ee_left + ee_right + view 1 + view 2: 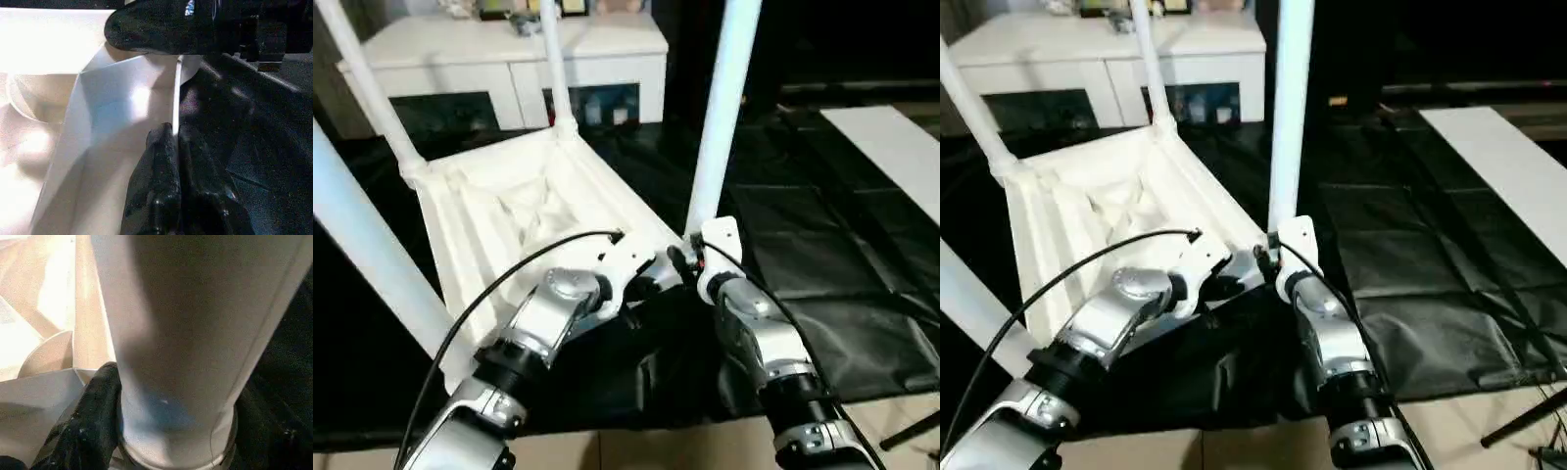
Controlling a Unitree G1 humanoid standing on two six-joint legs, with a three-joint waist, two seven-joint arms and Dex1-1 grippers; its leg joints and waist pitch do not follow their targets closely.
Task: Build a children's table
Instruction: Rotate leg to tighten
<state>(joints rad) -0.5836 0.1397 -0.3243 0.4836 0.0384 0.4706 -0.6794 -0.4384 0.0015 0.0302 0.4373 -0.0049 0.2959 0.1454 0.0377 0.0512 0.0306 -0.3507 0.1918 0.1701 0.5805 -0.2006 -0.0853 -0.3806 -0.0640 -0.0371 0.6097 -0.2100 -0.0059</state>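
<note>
The children's table stands upside down on a black sheet, the white ribbed underside of its tabletop (524, 211) facing up. Several white legs rise from its corner sockets. My right gripper (690, 257) is shut around the base of the near right leg (720, 108). In the right wrist view one black finger (95, 416) presses against that leg (195, 323) just above its socket. My left gripper (646, 282) is at the same corner, shut on the tabletop's thin rim. The left wrist view shows the rim's white edge (177, 93) pinched between its fingertips (164, 142).
A white glass-door cabinet (509, 59) stands behind the table. The black sheet (822, 245) covers the work table to the right. A white board (901, 147) lies at the far right, and a dark rod (911, 431) crosses the bare floor at the near right.
</note>
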